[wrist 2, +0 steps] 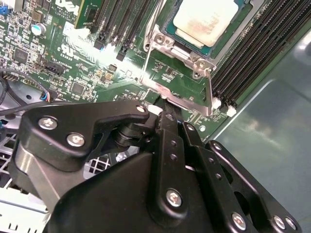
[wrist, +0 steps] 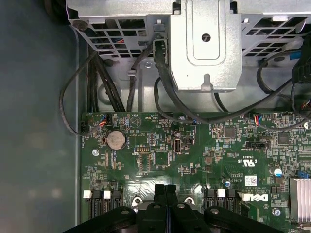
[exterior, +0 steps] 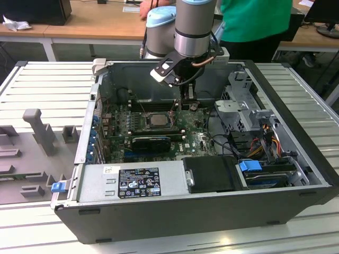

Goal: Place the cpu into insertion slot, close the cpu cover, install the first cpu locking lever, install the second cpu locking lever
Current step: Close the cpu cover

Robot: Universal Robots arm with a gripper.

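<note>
Looking into an open computer case (exterior: 212,211) sitting on a ribbed metal counter (exterior: 47,79). Got the arm reaching down into it from the far side, with the jaws hanging just to the exterior view's right of the socket (exterior: 144,120).

Already got the cpu (exterior: 157,119) seated flat in that socket, pale face up. Seeing the cover (wrist 2: 165,46) lying down around it as a silvery frame in the second wrist view, with the chip showing through the window.

Found the jaws pinched fully together in both wrist views, with nothing visible between them. Tips parked right at the silvery edge of the socket frame. Can't tell if actually pressing on a lever or just touching the frame.

Spotting long black memory slots (wrist 2: 252,53) beside the socket, a black graphics card (exterior: 151,143) just in front of it, and the power supply (exterior: 132,182) nearer the camera.

Picking up the green motherboard (wrist: 194,160), a round coin battery (wrist: 116,140), a grey drive cage (wrist: 206,43) and black cables (wrist: 99,77) in the first wrist view.

Also catching a person in a green top (exterior: 254,18) behind the case.
</note>
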